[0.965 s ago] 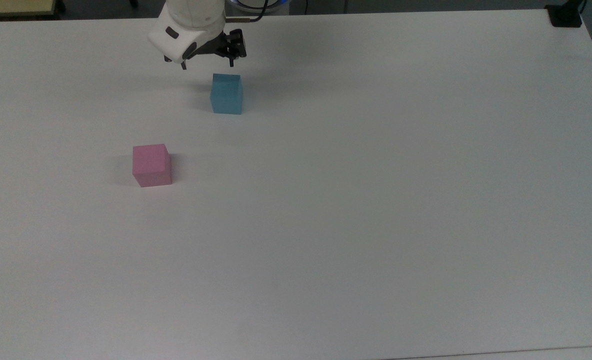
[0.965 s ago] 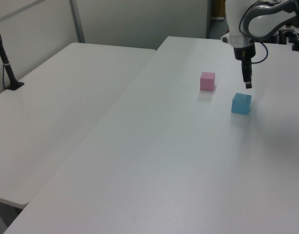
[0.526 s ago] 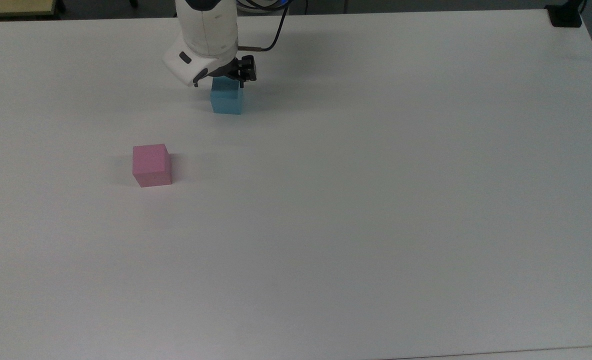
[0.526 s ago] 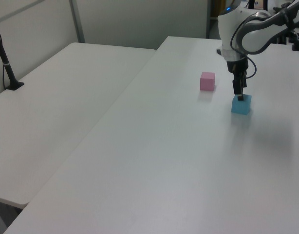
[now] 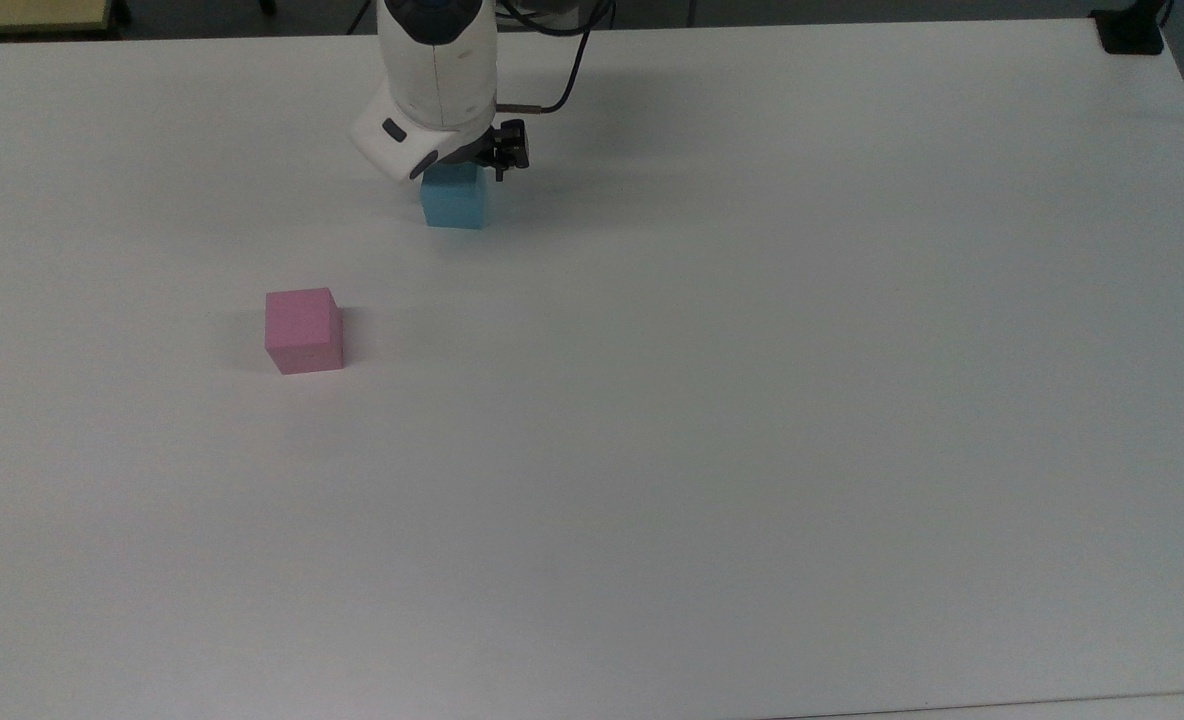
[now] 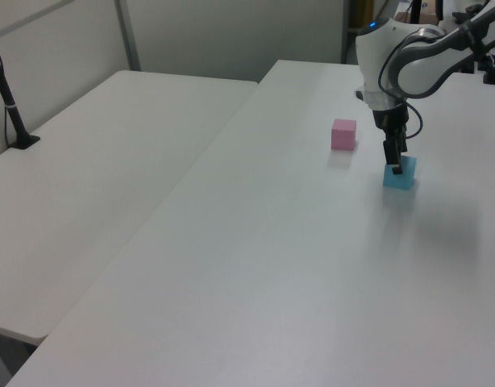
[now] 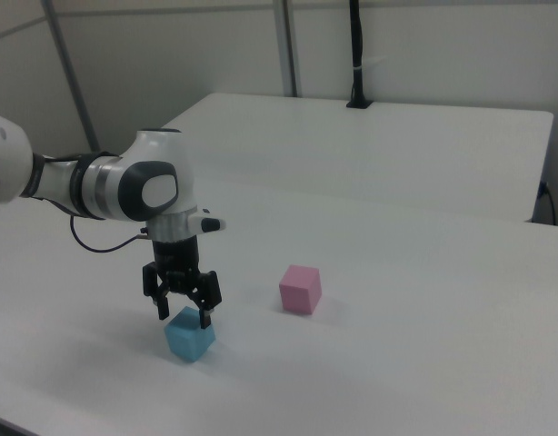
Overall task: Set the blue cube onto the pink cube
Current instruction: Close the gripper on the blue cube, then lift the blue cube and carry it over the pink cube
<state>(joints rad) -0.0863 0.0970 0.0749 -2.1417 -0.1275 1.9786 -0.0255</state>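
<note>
Straddling the blue cube, tool spread.

Lab-like room: bare white tables, grey partition walls, clamped camera pole.

My gripper is spread wide, fingers straddling the top of the blue cube w/ gaps either side, not touching afaict. Pink cube sits apart, off to its right in the right view.
</note>
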